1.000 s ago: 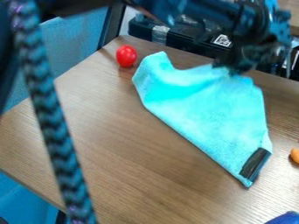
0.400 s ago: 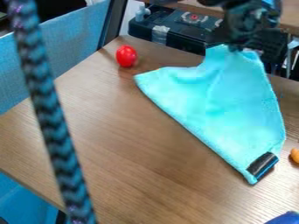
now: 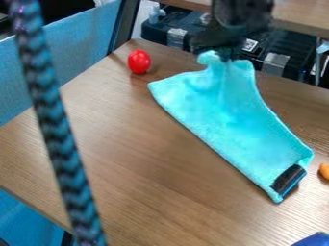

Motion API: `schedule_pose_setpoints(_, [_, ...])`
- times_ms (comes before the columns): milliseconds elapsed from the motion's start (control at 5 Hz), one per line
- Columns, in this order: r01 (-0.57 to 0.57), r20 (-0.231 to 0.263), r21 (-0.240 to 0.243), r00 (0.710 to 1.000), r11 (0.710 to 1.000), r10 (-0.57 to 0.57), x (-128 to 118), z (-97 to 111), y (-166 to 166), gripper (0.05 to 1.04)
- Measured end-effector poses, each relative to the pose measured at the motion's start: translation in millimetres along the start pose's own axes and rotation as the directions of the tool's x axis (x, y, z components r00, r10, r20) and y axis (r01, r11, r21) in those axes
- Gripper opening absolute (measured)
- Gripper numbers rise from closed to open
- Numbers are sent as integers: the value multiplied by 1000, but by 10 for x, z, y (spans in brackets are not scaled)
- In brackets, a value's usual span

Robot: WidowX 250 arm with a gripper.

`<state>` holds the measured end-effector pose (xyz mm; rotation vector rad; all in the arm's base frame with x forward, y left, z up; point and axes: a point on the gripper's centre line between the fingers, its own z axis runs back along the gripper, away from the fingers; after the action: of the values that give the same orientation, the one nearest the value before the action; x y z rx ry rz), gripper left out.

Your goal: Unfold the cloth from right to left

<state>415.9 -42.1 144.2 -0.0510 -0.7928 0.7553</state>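
My gripper (image 3: 225, 54) hangs at the upper middle, over the table's far edge, shut on the top part of the cloth. The turquoise cloth (image 3: 228, 120) is pulled up into a gathered peak beneath it, with folds running down from there. Its lower part spreads over the wooden table (image 3: 141, 173), from a corner near the red object down to the lower right. A dark strip (image 3: 288, 179) marks the cloth's lower right corner.
A red round object (image 3: 139, 61) stands at the upper left of the table. An orange item (image 3: 324, 170) lies at the right edge, and something blue (image 3: 313, 239) at the bottom right. A braided cord (image 3: 59, 129) crosses the left foreground.
The gripper has moved left from the upper right, drawing the held part of the cloth with it. The cloth's right side now slopes inward, and its upper part is more bunched.
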Motion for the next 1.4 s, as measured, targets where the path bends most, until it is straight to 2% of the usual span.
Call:
schedule_pose_setpoints(200, [-36,-7,4,999,999,36,107,211,241,51])
schedule_pose_setpoints(400, [-34,-16,-13,999,999,34,175,373,460,51])
schedule_pose_setpoints(600, [-36,15,-26,999,999,36,298,502,770,51])
schedule_pose_setpoints(800, [-48,3,-5,999,999,48,287,551,982,51])
schedule_pose_setpoints(1000, [-86,18,27,996,996,85,254,646,1179,50])
schedule_pose_setpoints(1200, [-185,14,90,983,979,184,241,696,1315,50])
schedule_pose_setpoints(1400, [-256,19,130,966,958,256,248,754,1407,50])
